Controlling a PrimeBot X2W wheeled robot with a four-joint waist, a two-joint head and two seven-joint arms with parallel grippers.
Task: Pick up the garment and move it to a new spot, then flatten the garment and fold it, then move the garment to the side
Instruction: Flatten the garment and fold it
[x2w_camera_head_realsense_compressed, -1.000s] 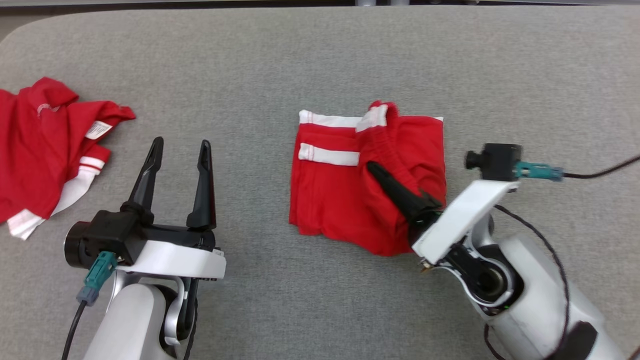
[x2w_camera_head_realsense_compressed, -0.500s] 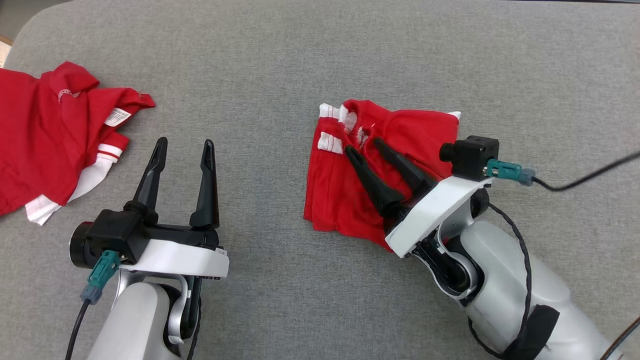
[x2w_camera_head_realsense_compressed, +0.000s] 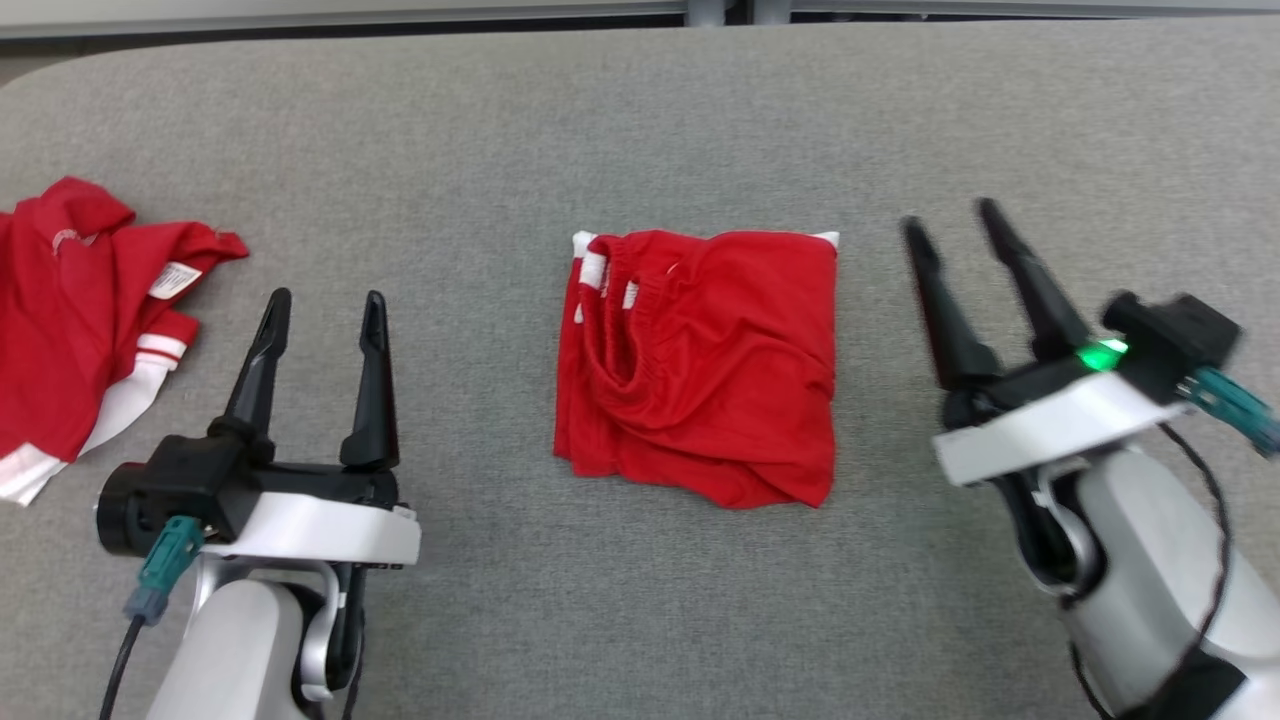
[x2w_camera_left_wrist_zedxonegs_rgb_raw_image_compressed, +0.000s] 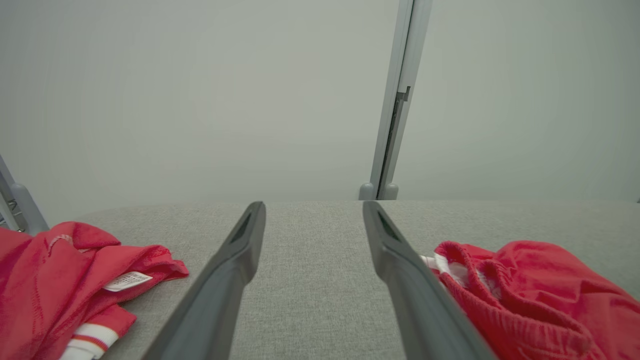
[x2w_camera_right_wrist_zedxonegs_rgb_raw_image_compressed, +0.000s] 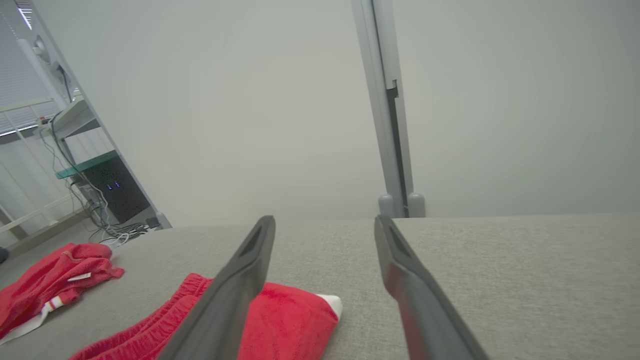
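At the centre of the grey fabric tabletop (x2w_camera_head_realsense_compressed: 640, 120) lies the folded red fabric garment with white trim (x2w_camera_head_realsense_compressed: 720, 370), a near-square packet with no clear long axis. Right claw (x2w_camera_head_realsense_compressed: 948, 216) and left claw (x2w_camera_head_realsense_compressed: 327, 297) flank it, both released and empty. Right claw is nearer, with the garment to its left, so the sideways move probably falls to that arm.
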